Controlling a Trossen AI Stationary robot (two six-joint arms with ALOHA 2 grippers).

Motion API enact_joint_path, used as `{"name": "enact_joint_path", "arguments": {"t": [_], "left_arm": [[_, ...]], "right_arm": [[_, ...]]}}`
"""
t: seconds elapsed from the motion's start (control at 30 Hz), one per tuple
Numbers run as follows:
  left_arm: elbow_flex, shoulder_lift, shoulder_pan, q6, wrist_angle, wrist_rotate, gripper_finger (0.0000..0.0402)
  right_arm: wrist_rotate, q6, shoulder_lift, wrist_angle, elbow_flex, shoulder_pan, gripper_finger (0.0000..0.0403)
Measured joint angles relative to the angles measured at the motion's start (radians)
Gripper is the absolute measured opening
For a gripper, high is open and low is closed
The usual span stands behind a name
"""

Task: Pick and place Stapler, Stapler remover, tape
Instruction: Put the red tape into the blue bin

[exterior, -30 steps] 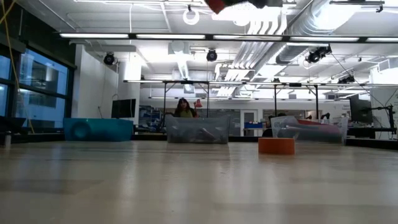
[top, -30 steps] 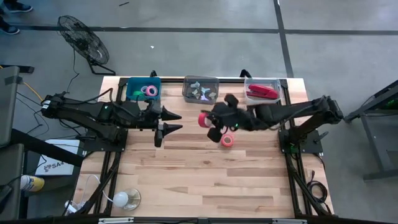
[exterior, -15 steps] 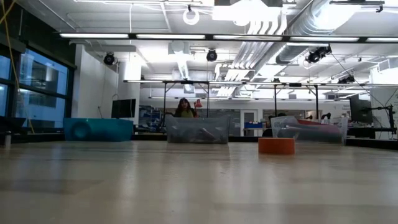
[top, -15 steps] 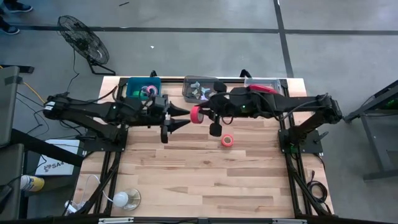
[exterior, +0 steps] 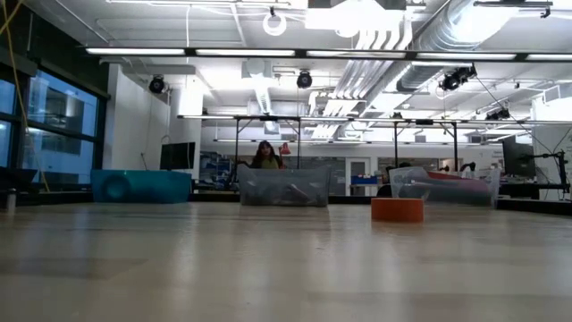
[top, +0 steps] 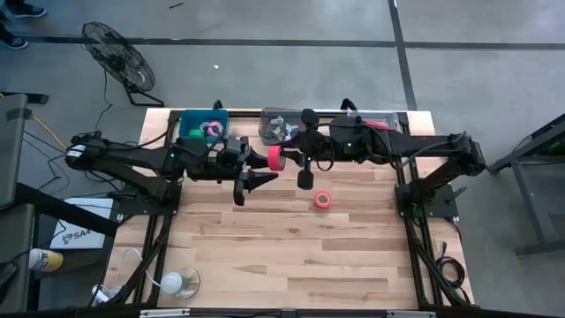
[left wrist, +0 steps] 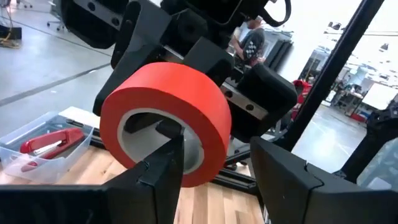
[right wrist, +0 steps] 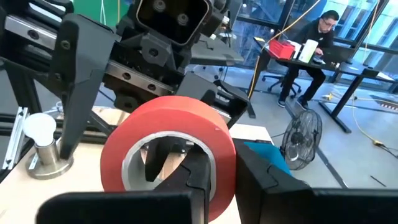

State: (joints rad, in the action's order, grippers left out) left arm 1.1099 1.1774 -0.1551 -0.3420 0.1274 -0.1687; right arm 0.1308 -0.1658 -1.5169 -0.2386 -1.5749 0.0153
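Red tape roll point(top: 276, 158): clamped in right gripper point(top: 284, 159) jaws above worktop point(top: 291, 238), hole facing left gripper point(top: 258, 169), whose open jaws straddle its rim.

Overhead camera, table-level camera facing bins, both wrist cameras close on red tape roll point(left wrist: 163, 127)

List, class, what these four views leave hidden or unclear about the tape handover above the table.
- Low view: both arms and the held red tape roll are cut off above the frame; only the orange roll on the table shows.
- High view: the grey bin contents are too small to name.
- High view: the stapler is partly covered by the right arm.
- Left wrist view: the left claw nears the roll; contact is unclear.
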Motion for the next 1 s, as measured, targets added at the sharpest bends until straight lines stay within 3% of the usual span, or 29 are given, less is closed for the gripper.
{"name": "enact_joint_path", "arguments": {"t": [0.17, 0.37, 0.63, 0.87, 1.0], "left_arm": [[0.0, 0.0, 0.001, 0.002, 0.005, -0.002, 0.0144], [0.0, 0.004, 0.0, 0.022, 0.012, -0.002, 0.0041], [0.0, 0.007, 0.0, 0.05, 0.029, 0.009, 0.0034], [0.0, 0.007, 0.0, 0.043, 0.03, 0.006, 0.0034], [0.0, 0.007, -0.001, 0.046, 0.017, -0.009, 0.0034]], "right_arm": [[-0.008, 0.006, 0.0, -0.003, 0.0, -0.009, 0.0032], [-0.018, 0.017, -0.001, -0.005, 0.0, -0.009, 0.0032], [-0.026, 0.03, -0.001, -0.009, 0.0, -0.009, 0.0033], [0.045, 0.079, 0.003, -0.011, 0.0, -0.01, 0.0149], [0.02, 0.107, 0.017, -0.025, 0.0, -0.011, 0.0204]]}}
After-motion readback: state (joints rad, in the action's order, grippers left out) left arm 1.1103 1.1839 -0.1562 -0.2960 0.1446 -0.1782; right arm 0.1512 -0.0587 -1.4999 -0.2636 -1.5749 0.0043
